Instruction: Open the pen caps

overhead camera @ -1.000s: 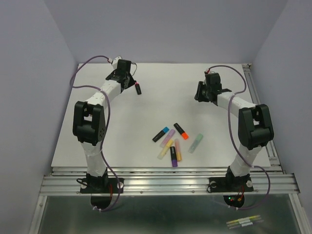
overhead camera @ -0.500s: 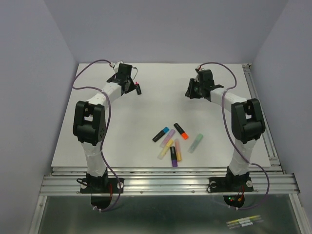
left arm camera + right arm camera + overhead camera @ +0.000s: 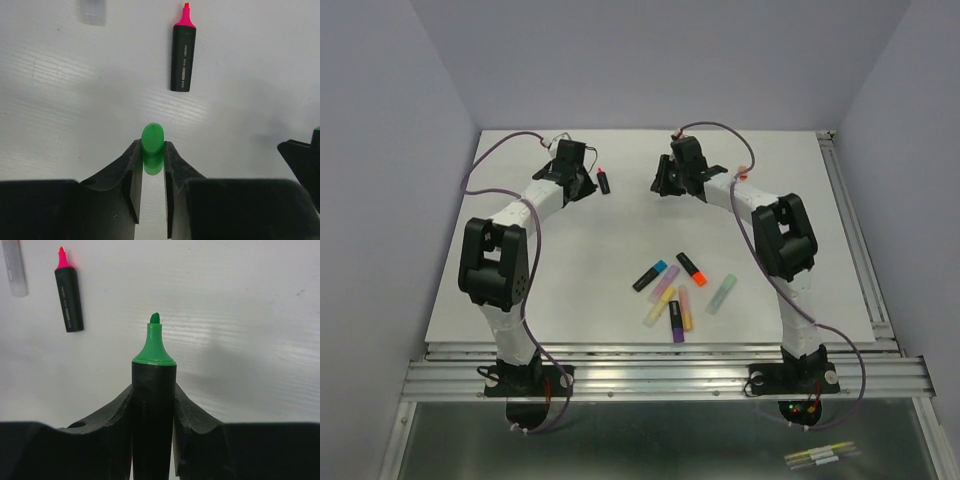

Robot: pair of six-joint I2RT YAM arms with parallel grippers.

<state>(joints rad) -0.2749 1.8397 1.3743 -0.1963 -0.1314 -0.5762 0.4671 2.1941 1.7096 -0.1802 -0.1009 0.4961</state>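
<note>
So, the setup: a white table (image 3: 590, 280), with both my arms reaching out toward its far edge, the left gripper left of the middle and the right one about at the middle. A bunch of capped highlighters (image 3: 672, 298), some black and some pastel, lay in a loose pile near the middle of the near edge. Nobody had touched those yet, so I'd say most of the job was ahead of me.

My right gripper (image 3: 153, 405) was clamped on a black-barrelled highlighter with a green tip (image 3: 154, 347), nib bare and pointing away from the wrist, just above the table. A black highlighter with a bare pink tip (image 3: 183, 55) lay flat by the far edge, between my two wrists. My left gripper (image 3: 151, 167) was squeezed narrow on a small green plastic cap (image 3: 152, 139), pinched only at the very fingertips with most of it poking out past them. A pale see-through piece (image 3: 93, 11) lay beyond the pink one, too blurry for me to call.

What worried me:
- That cap grip looked skimpy. A bump or quick swing could pop it loose and send it skittering off the far edge.
- The wet green nib was low, so it could smear the table on set-down.
- My wrists were near each other and near the pink pen. A sloppy drop could knock it rolling.
</note>
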